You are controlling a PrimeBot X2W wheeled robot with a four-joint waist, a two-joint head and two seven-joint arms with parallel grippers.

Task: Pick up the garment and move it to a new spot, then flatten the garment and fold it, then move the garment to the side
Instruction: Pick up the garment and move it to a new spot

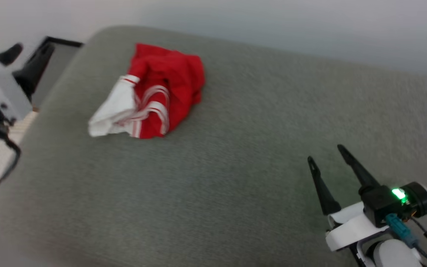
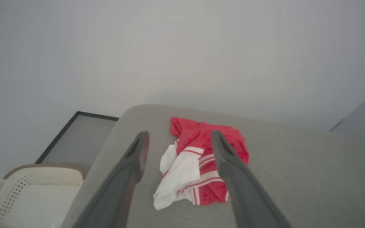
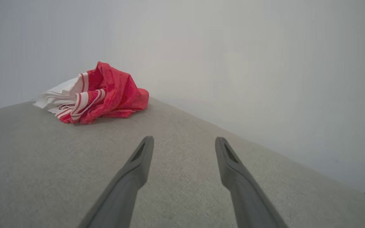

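Left end effector (image 2: 179, 134): fingers spread wide, nothing between them, poised off the left side of the bench (image 1: 235, 167). White perforated basket (image 2: 36, 190) down and to its left, off the bench; of no use for this step.

Garment (image 1: 165, 85): straight ahead of the left end effector, beyond its fingertips and apart from them. Crumpled in a heap near the bench's far-left corner, red body bunched up, white sleeve with stripe trim spilled toward the near side.

Step in hand, as judged: the first pickup, not yet begun. Reach with the left, the nearer of the two. Aim for the raised red bunch rather than the loose sleeve; a sleeve-only pinch likely to leave most of the cloth dragging. Come down with the fingers astride a thick fold, tips just short of the bench's fabric cover to avoid snagging it, then close fully before lifting. Lift straight up, lowest hem clear of the bench, then carry.

Right end effector (image 1: 325, 152): also wide and empty, low over the near-right part of the bench, garment well apart ahead and to its left. Bare stretch ahead of it a sensible new spot. Keep it parked out of the carry path, ready to take a second corner for flattening.
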